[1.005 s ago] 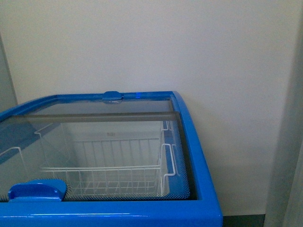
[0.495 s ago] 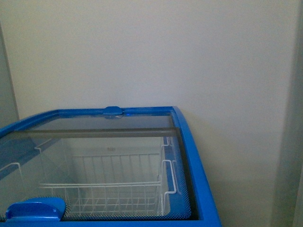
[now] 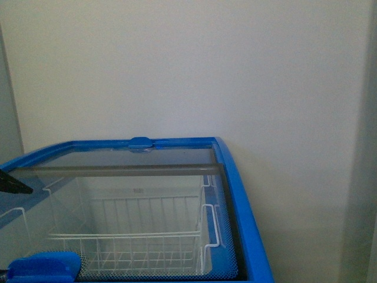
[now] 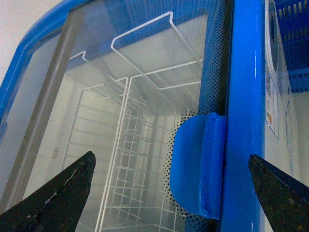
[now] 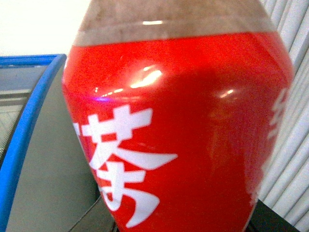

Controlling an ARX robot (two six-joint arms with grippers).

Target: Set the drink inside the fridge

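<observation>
Currently: drink (image 5: 183, 135) at the right wrist, outside fridge (image 3: 250, 236)

Front view. Fridge with blue rim, set against pale wall (image 3: 235, 71). Glass lid (image 3: 118, 158) on top, crossed by grey lid bar (image 3: 129, 171). White wire basket (image 3: 135, 239) inside, seen through the glass. Near blue handle (image 3: 44, 266) at the front edge; far blue handle (image 3: 140, 142) on the back rim. One dark fingertip (image 3: 15, 184) at the left edge, over the glass.

Left wrist view. Left gripper (image 4: 171, 155) spread wide, nothing between its dark fingers, one to each side of the near handle; touching or not, cannot tell. Wire basket below the glass. Blue plastic crate (image 4: 292, 43) beyond the fridge front.

Right wrist view. Drink filling the frame: red label, white characters, brown liquid above. Fridge rim just beside it, drink outside the rim. Right gripper: dark fingertips at the bottom edge, one to each side of the drink; clamped or apart, cannot tell.
</observation>
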